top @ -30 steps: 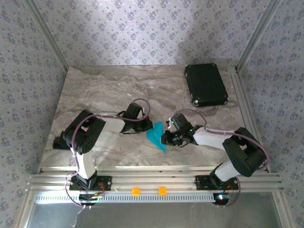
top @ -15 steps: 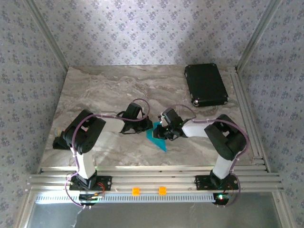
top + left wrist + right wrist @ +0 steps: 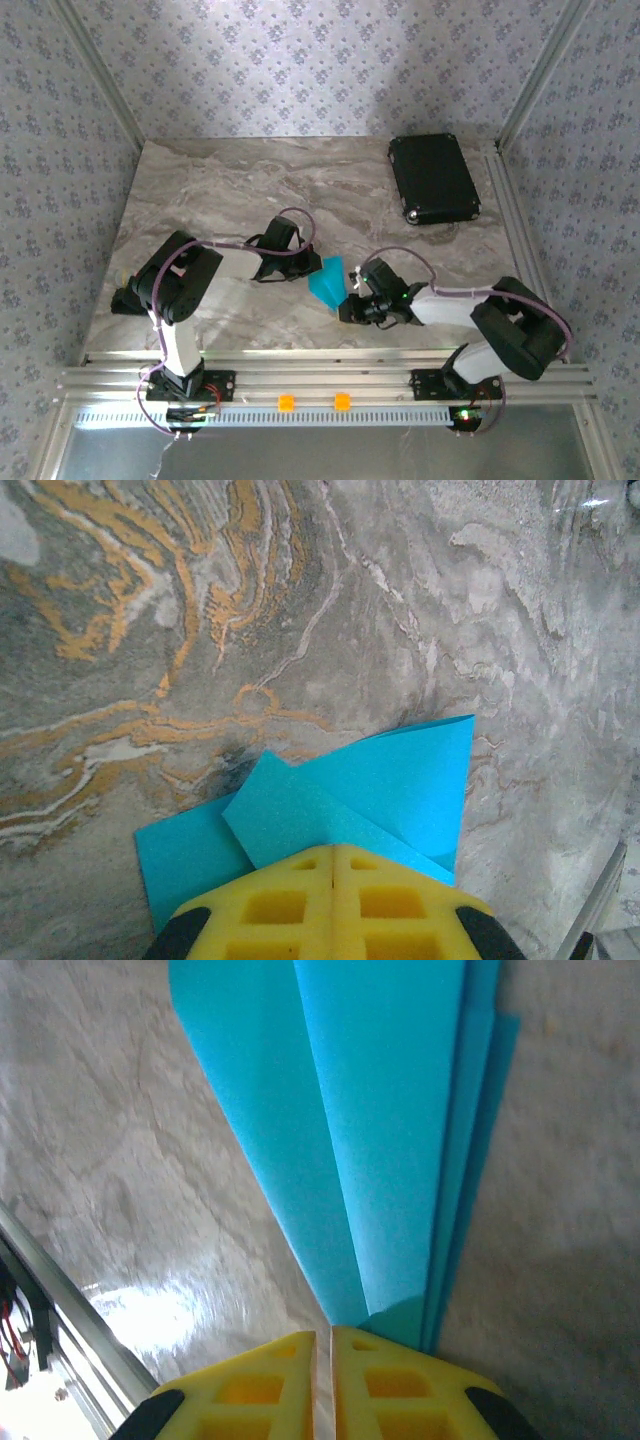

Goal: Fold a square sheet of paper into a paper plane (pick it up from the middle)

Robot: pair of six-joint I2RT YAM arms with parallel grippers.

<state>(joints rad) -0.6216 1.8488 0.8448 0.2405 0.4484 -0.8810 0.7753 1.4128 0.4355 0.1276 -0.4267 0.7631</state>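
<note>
Marble table (image 3: pixel 200 190); right-wrist close-up: layered paper (image 3: pixel 400 1110)

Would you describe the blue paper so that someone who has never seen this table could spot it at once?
On the marble table, look near the front edge, in the gap between the left gripper and the right gripper. The paper is there, folded into a pointed wedge. It is the one bright cyan thing, thin, unlike the black case at the far right corner.
</note>
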